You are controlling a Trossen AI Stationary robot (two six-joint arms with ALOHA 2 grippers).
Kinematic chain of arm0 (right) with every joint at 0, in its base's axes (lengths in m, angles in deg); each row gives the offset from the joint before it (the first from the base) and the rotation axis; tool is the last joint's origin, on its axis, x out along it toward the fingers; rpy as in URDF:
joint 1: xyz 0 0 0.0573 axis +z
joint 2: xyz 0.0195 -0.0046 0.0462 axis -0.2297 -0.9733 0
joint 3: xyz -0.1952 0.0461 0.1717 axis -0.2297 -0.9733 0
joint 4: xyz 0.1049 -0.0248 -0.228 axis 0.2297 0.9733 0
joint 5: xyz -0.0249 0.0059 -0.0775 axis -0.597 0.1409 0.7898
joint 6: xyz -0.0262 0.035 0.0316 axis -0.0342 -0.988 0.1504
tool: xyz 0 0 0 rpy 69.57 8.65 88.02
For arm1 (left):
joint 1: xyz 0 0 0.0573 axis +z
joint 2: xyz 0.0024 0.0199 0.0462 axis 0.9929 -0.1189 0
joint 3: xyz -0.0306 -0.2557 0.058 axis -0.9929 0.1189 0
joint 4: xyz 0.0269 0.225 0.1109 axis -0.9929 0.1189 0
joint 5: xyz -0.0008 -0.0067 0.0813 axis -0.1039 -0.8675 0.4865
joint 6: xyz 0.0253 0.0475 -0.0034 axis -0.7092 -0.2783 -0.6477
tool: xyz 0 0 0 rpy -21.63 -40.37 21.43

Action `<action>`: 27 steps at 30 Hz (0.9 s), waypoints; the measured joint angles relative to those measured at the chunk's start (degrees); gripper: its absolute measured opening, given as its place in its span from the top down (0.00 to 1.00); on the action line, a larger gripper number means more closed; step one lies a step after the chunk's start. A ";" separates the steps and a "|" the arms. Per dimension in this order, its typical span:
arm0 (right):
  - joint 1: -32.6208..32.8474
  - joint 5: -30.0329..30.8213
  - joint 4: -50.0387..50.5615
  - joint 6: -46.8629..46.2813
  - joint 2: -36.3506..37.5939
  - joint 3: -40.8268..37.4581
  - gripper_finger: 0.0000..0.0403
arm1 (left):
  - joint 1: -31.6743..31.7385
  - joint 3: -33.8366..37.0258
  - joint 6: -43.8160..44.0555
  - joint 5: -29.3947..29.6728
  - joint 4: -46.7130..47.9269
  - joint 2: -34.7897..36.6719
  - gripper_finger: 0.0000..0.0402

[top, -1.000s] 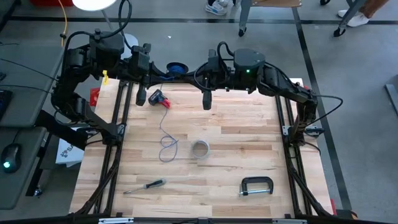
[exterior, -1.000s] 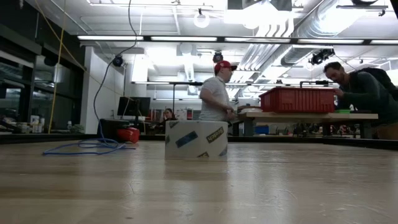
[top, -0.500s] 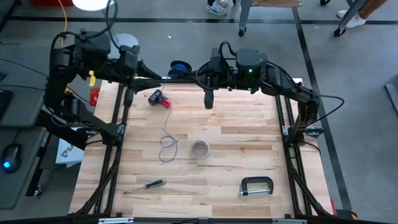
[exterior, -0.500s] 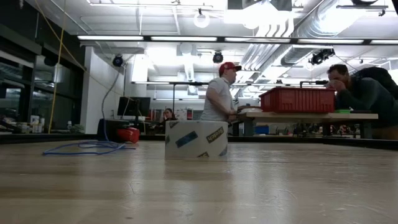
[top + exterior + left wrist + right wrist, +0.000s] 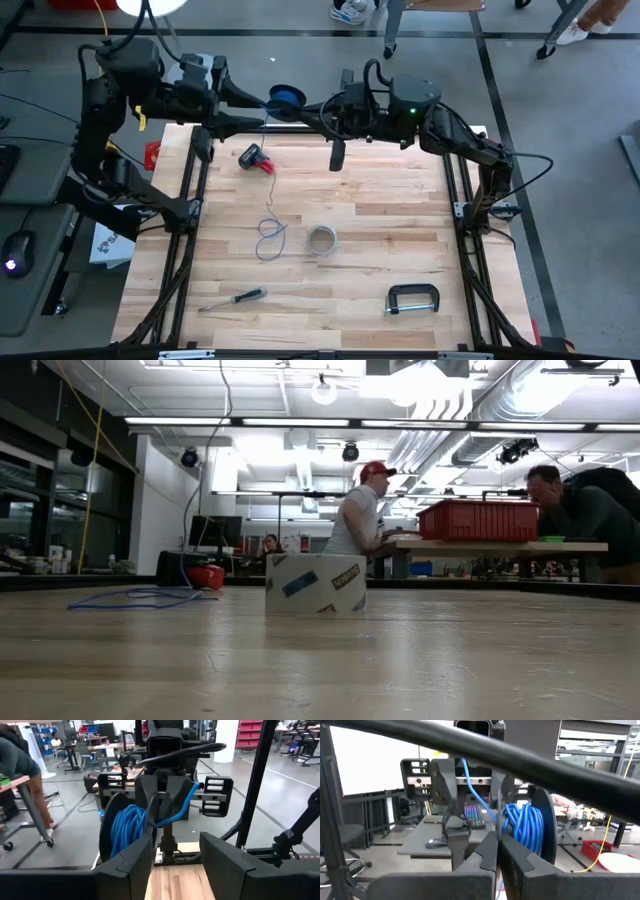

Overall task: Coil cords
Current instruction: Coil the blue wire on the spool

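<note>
Beyond the bare wooden table [image 5: 380,215] the workshop is busy, with people at a bench with a red bin, but nobody is near the arms. Both grippers meet above the table's far edge, on either side of a reel wound with blue cord [image 5: 285,97]. The right gripper [image 5: 495,852] has its fingers pressed together, and we judge that they pinch the thin rim of the reel. The left gripper [image 5: 176,857] faces it with its fingers partly open and holds nothing.

The loose end of the same blue cord [image 5: 268,236] lies in a few slack loops mid-table, just beside a tape roll [image 5: 321,239], with the rest running up toward a small red and black object [image 5: 255,158]. A screwdriver [image 5: 232,298] and a clamp [image 5: 413,298] lie well apart from it, nearer the front.

The cord looks light and limp, so we expect it to sag, slip and spring out of any loop. We think a pinch close to a free end is best, with the other gripper guiding each turn
</note>
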 joint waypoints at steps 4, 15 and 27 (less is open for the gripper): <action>0.20 -0.61 -1.26 -0.24 0.00 0.00 1.00 | -0.02 0.04 0.16 -0.02 -1.74 -0.39 0.59; 0.27 -2.06 -2.53 0.53 0.10 0.00 1.00 | -0.02 0.07 0.34 1.09 -3.13 1.27 0.59; 0.28 -2.75 -5.56 0.69 0.20 0.00 1.00 | 0.00 0.00 2.24 1.59 -2.65 1.38 0.59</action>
